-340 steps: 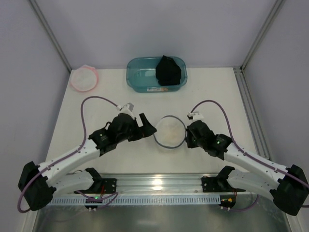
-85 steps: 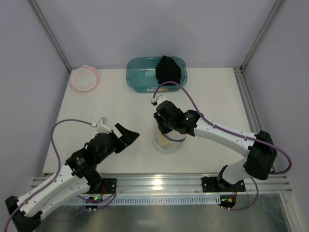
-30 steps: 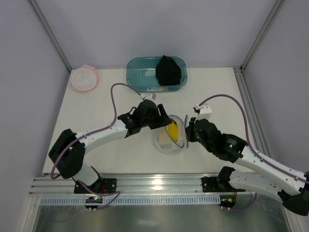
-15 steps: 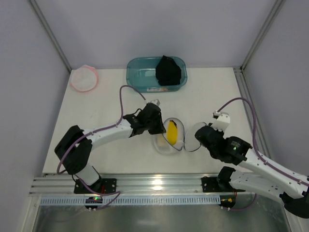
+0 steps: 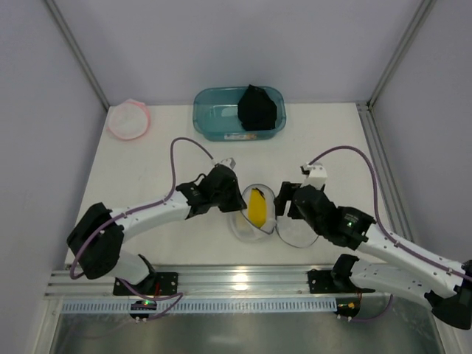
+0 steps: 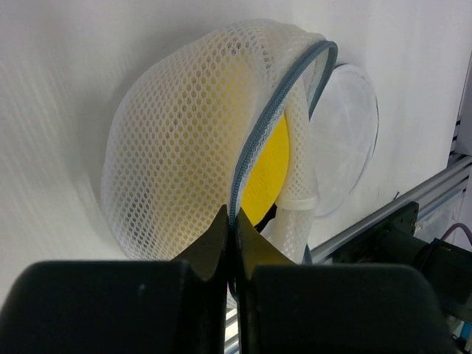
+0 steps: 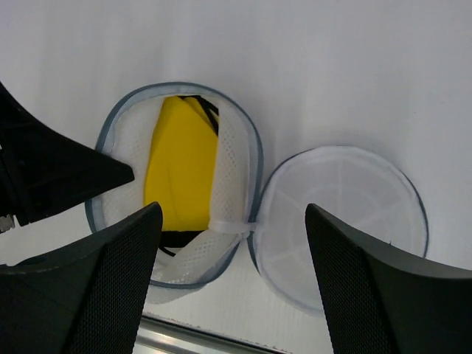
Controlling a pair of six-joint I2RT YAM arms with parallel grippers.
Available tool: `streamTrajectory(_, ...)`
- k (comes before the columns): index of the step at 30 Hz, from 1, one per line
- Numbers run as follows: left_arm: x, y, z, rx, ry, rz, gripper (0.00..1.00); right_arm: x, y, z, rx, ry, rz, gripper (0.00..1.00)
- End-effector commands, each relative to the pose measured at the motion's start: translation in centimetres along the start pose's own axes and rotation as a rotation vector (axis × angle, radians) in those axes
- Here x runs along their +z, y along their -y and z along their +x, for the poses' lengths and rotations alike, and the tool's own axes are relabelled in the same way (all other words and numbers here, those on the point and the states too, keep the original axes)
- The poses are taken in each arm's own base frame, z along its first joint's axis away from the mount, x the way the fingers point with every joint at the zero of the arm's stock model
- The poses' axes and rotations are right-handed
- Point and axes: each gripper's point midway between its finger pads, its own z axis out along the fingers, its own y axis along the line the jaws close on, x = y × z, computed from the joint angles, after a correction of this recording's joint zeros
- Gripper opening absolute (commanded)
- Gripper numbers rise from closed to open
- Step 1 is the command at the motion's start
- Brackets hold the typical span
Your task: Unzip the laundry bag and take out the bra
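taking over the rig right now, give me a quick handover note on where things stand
Left gripper: shut on the grey-blue rim of the laundry bag.
Right gripper: open, empty, above the bag and its lid.
Bag: unzipped. Its round lid lies flat on the table beside it, joined by a white strip.
Bra: yellow, inside the open bag, in plain view.
Done: unzipping.
Left: take the bra out, probably with the right gripper while the left holds the rim.
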Motion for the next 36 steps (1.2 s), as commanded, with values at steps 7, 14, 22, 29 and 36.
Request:
streamTrajectory(7, -1.4, -0.5, 0.9, -0.017, 0.017, 0.024, 0.0, 4.9, -10.0, 3.4, -0.146, -0.156, -0.322, 0.73)
streamTrajectory(14, -1.8, -0.9, 1.1, -0.025, 0.022, 0.026, 0.0, 7.6, -11.7, 6.9, -0.162, -0.264, -0.356, 0.68)
streamTrajectory(22, -1.9, -1.0, 1.2, -0.028, 0.025, 0.027, 0.0, 10.4, -9.1, 11.6, -0.237, -0.399, -0.197, 0.65)
streamTrajectory(29, -1.8, -1.1, 1.3, -0.032, 0.027, 0.028, 0.0, 11.3, -7.7, 14.9, -0.277, -0.481, -0.162, 0.23)
streamTrajectory(36, -2.2, -1.2, 1.3, -0.034, 0.029, 0.028, 0.0, 9.7, -8.5, 12.4, -0.258, -0.417, -0.211, 0.04)
